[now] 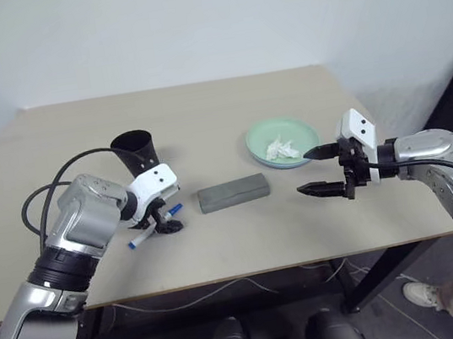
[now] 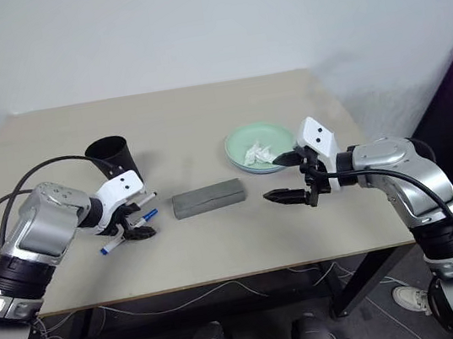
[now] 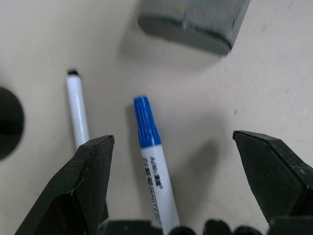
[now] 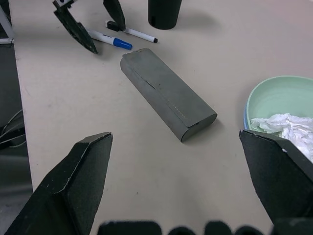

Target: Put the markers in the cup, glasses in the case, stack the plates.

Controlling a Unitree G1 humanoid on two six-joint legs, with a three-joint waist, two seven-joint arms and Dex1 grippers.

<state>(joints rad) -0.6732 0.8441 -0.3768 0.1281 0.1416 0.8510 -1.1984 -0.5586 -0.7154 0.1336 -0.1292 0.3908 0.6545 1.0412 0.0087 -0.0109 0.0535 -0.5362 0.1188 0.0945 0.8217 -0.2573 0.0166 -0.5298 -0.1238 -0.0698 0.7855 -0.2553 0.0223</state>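
My left gripper [image 1: 164,222] hangs over the blue marker [image 3: 150,161] and covers part of it from my head. In my left wrist view its back end runs off the edge. The black-capped marker [image 3: 78,107] slips behind one of my fingers [image 3: 80,191] there. The case [image 3: 193,22] is cut off at the edge, and the cup [image 3: 9,122] too. The blue plate [image 4: 245,115] peeks out as a thin rim under the green plate [image 4: 274,98]. A tissue [image 1: 281,149] covers part of the green plate.

Beige table [image 1: 200,105], plain white wall [image 1: 187,22]
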